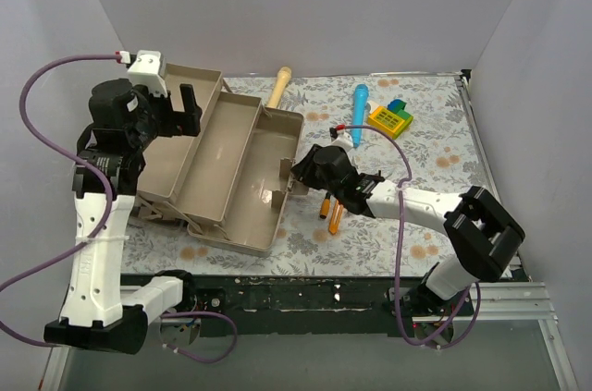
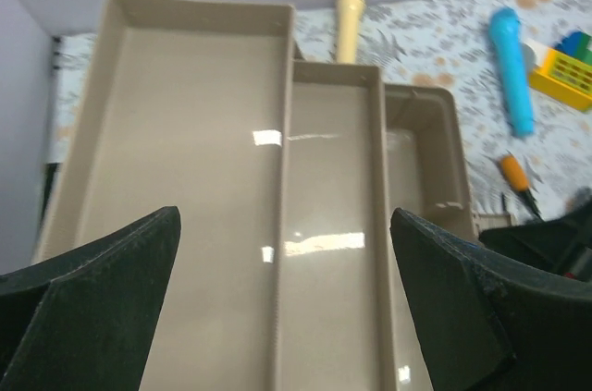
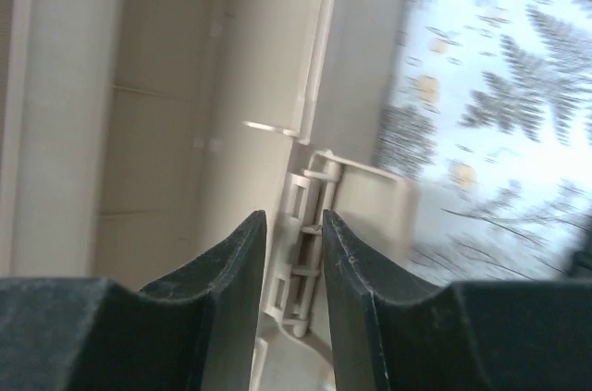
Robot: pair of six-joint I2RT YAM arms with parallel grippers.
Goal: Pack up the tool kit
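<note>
Lying open on the floral-patterned table (image 1: pixel 370 243), the tan toolbox (image 1: pixel 231 164) fills the left half of the top view. Its near corner is close to the arm bases, and its three long troughs sit stepped side by side, running toward about 1 o'clock. Just off its right wall, at 3 o'clock from the near end, two orange-handled screwdrivers (image 1: pixel 330 213) lie side by side on the table, partly under the right arm. A little farther on, the right gripper (image 1: pixel 299 168) is at the toolbox's right edge with its tips pointing toward 9 o'clock. The right wrist view shows its fingers (image 3: pixel 231 299) a narrow slit apart with nothing between them, and the box's hinged bracket (image 3: pixel 296 252) shows beyond the gap. At about 10 o'clock from it, across the box, the left gripper (image 1: pixel 182 106) hangs above the leftmost, widest trough, jaws spread wide and holding nothing. Its wrist view looks down between the two pads (image 2: pixel 111 289) into the troughs. Farther still, at about 1 o'clock from the right gripper, a blue cylindrical tool (image 1: pixel 358 114) lies beside a yellow toy block (image 1: pixel 389 119) with blue and green pieces. At the far edge of the box a wooden handle (image 1: pixel 279 86) points toward 12 o'clock
</note>
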